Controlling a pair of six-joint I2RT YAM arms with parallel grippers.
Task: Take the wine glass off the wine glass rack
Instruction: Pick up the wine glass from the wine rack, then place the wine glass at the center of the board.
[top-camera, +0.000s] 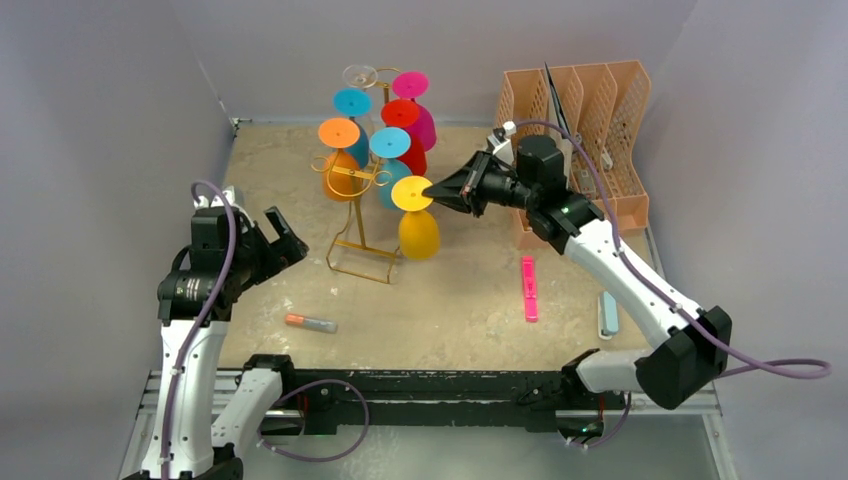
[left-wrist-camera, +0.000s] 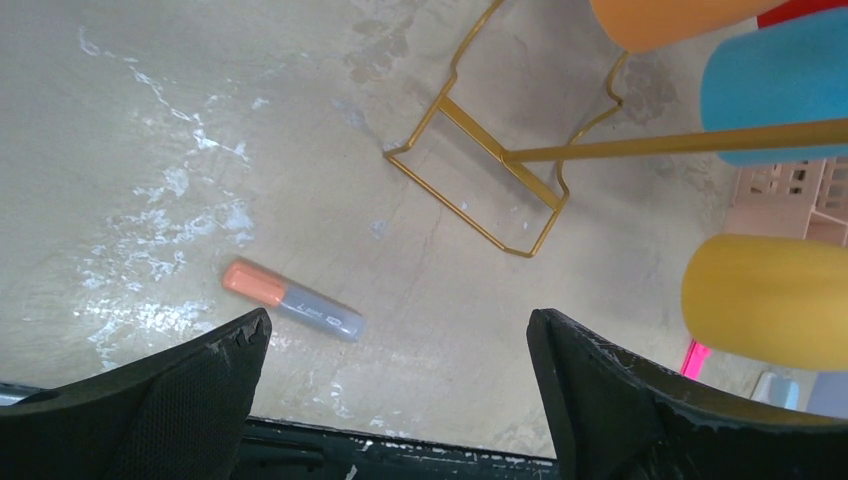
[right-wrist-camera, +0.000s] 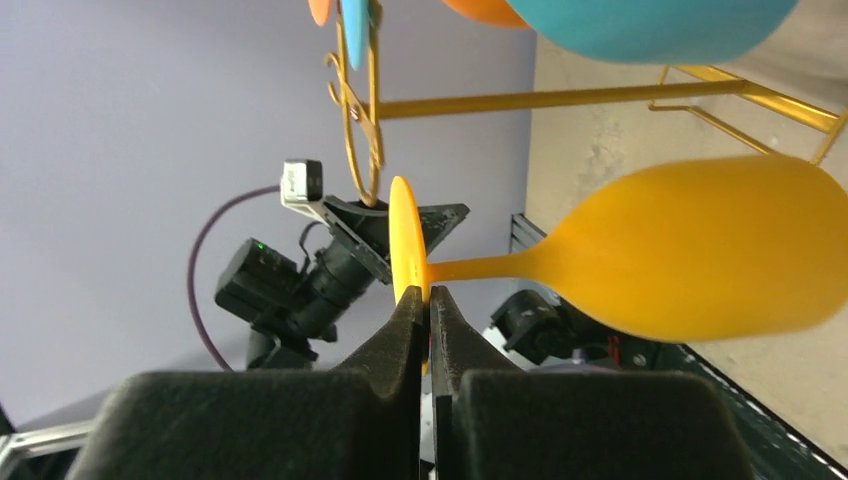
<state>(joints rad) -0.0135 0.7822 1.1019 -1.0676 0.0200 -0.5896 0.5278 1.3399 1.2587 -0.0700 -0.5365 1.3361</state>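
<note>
My right gripper (right-wrist-camera: 421, 298) pinches the yellow wine glass (right-wrist-camera: 700, 250) by its foot; my left gripper (left-wrist-camera: 398, 322) gapes; the wine glass rack (right-wrist-camera: 560, 98) is wholly in view.

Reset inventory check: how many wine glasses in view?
7, all at the gold rack: clear glass rear top, magenta glass, red glass, rear blue glass, front blue glass, orange glass left, yellow glass nearest, its foot pinched by the right gripper. More may hide behind.

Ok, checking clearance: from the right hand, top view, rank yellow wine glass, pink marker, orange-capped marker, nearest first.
1. yellow wine glass, foot pinched by the right hand.
2. pink marker, right side.
3. orange-capped marker, near left side.
</note>
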